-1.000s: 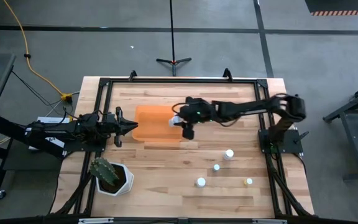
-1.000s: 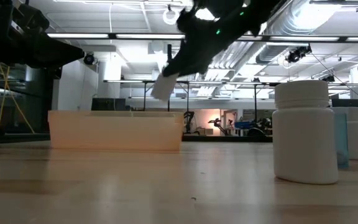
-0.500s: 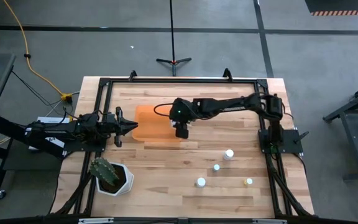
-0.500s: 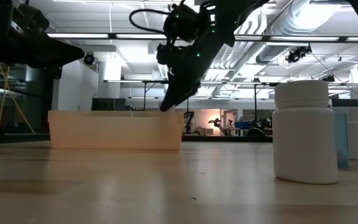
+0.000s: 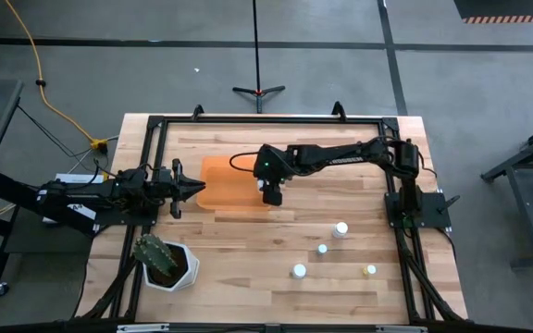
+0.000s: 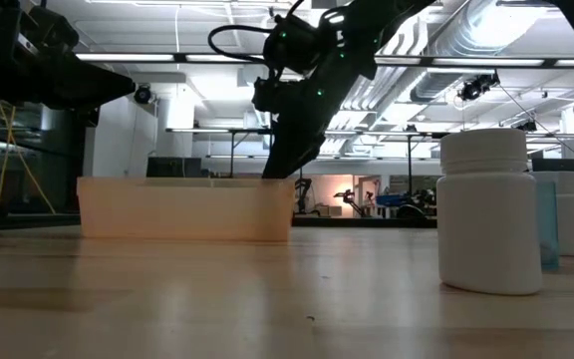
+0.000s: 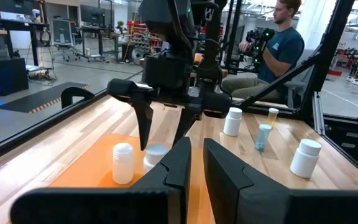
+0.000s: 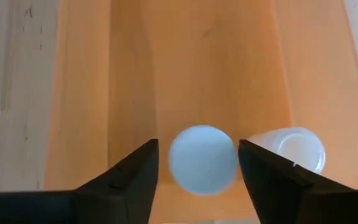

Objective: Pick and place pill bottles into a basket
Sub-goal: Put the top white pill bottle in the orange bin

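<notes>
1. The basket (image 5: 232,185) lies on the table (image 5: 276,268), between the two arms, toward the far side in the high view.
2. Two bottles sit inside the basket at its right-hand end: one upright bottle (image 7: 122,163) and, just beside it, a second bottle (image 8: 203,160) seen cap-up from above.
3. The right gripper (image 5: 271,191) hangs over that end of the basket, pointing down. Its fingers (image 8: 127,180) stand apart on either side of the second bottle, with a gap showing on both sides; they do not clamp it.
4. The other bottle in the basket appears in the right wrist view just beyond one finger (image 8: 291,148).
5. Four more bottles stand on the bare wood, well apart from the basket, near the right arm's base: one (image 5: 341,228), one (image 5: 322,249), one (image 5: 299,271) and a yellowish one (image 5: 369,271).
6. The left gripper (image 5: 192,186) waits at the basket's left edge, its fingers (image 7: 225,180) a narrow slit apart, holding nothing.
7. A white pot (image 5: 169,268) holding a cactus (image 5: 154,252) stands at the near left of the table.
</notes>
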Controlling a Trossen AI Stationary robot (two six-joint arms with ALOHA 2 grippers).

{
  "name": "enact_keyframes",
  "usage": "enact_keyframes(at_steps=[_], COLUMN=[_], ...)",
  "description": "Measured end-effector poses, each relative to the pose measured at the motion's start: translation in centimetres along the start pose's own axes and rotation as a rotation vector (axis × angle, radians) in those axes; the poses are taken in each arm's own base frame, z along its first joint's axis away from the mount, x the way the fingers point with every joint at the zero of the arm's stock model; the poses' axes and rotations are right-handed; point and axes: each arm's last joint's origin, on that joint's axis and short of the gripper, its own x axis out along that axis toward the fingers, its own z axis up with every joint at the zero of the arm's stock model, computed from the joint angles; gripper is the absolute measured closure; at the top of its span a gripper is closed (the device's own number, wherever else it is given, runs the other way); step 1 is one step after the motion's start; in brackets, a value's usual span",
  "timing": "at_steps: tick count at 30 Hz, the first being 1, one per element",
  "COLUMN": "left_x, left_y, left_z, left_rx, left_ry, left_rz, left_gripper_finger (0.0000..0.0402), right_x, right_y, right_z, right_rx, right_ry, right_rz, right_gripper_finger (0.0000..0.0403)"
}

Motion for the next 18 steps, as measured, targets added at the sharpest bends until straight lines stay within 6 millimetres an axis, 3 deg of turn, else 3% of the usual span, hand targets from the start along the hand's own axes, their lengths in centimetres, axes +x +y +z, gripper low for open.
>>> enact_keyframes(at_steps=[4,7,13,18], left_x=[0.0,0.0,0.0,0.0], left_y=[0.0,0.0,0.0,0.0], left_z=[0.0,0.0,0.0,0.0], left_rx=[0.0,0.0,0.0,0.0], left_ry=[0.0,0.0,0.0,0.0], left_rz=[0.0,0.0,0.0,0.0], left_gripper_finger=[0.0323,0.0323,0.0323,0.0323], right_x=[-0.1,-1.4,-7.0,-10.7], right_y=[-0.1,-0.2,0.6,3.4], right_z=[0.1,0.9,4.0,4.1], right_rx=[0.011,0.04,0.075,0.098], right_ry=[0.003,0.036,0.14,0.338], right_rz=[-0.004,0.005,0.037,0.041], right_gripper_finger=[0.0167,0.0164,0.0172,0.0178])
